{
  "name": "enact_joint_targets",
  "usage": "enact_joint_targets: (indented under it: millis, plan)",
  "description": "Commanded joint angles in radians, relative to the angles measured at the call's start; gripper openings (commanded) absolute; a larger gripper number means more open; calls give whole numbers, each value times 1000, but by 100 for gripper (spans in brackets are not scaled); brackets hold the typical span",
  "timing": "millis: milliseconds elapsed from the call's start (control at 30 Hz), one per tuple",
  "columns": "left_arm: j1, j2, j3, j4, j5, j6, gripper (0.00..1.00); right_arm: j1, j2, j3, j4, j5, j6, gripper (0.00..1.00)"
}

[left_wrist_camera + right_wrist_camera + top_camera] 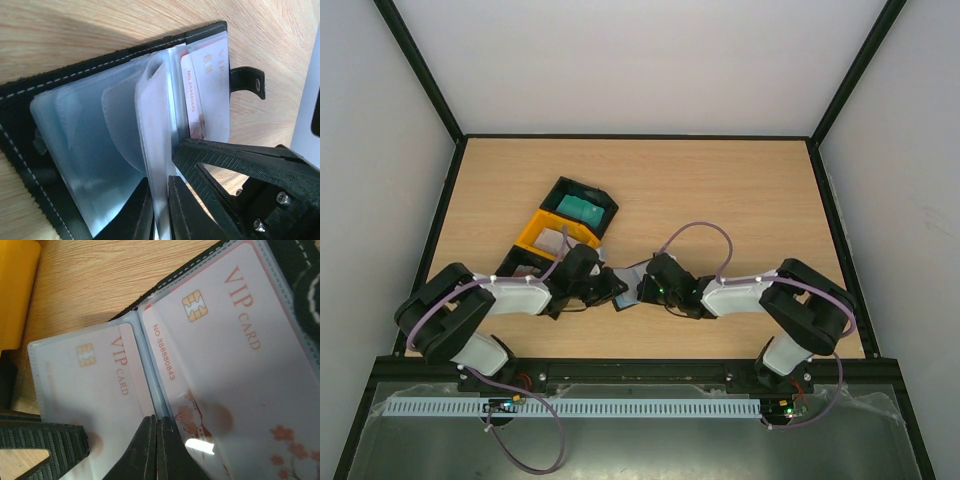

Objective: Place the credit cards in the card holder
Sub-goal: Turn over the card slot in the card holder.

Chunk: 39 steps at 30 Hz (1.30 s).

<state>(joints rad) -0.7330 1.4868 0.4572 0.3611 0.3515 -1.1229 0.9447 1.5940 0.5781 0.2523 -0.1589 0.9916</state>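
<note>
Card holder (15, 130) is lying open on the table (740, 200), roughly mid-table and a bit toward the near edge, sitting right btw both claws. From the holder, the left claw (159, 190) is at 9 o'clock and the right claw (156, 422) at 3 o'clock.

Left claw is pinched on one clear sleeve (155, 125), which stands up out of the fan of sleeves w/ its leaf running down btw the fingers. Right claw is fully closed, tips together right on the seam btw two sleeves (can't tell if it's actually nipping any plastic).

In the right wrist cam a VIP card (225, 355) sits sleeved at around 1 o'clock from the tips, and a second VIP card (107, 375) at around 10 o'clock. Clasp strap (247, 82) sticks out flat over the wood.

Approx 11 o'clock from the holder there's a yellow tray (532, 240) w/ a whitish card (555, 240). Just past it is a black tray (563, 186) w/ a teal card (582, 208).
</note>
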Motion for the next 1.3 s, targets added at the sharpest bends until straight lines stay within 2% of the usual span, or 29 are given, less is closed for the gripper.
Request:
enact_joint_targets:
  millis: [0, 100, 267, 400, 500, 800, 1000, 1067, 1267]
  plan:
    - [-3, 6, 33, 0, 6, 49, 7, 7, -24, -32, -96, 0, -3, 2]
    - [-3, -2, 50, -62, -13, 87, 3, 8, -84, -23, -141, 61, -7, 8]
    - [-2, -12, 91, -157, -20, 141, 2, 7, -216, 15, -276, 217, -18, 22]
    - [12, -20, 160, -301, -22, 227, 2, 6, -295, 26, -383, 359, 0, 25]
    - [32, -26, 189, -384, 4, 287, 2, 4, -315, 13, -430, 407, 17, 25]
    - [62, -49, 207, -531, 106, 390, 2, 0, -262, -26, -413, 362, 14, 25]
    - [63, -65, 222, -658, 38, 395, 2, 3, -230, -36, -382, 232, -57, 24]
    - [67, -70, 226, -690, 26, 380, 3, 12, -208, -47, -341, 177, -73, 20]
    - [69, -67, 237, -705, 23, 337, 3, 32, -124, -43, -304, 176, -82, 15]
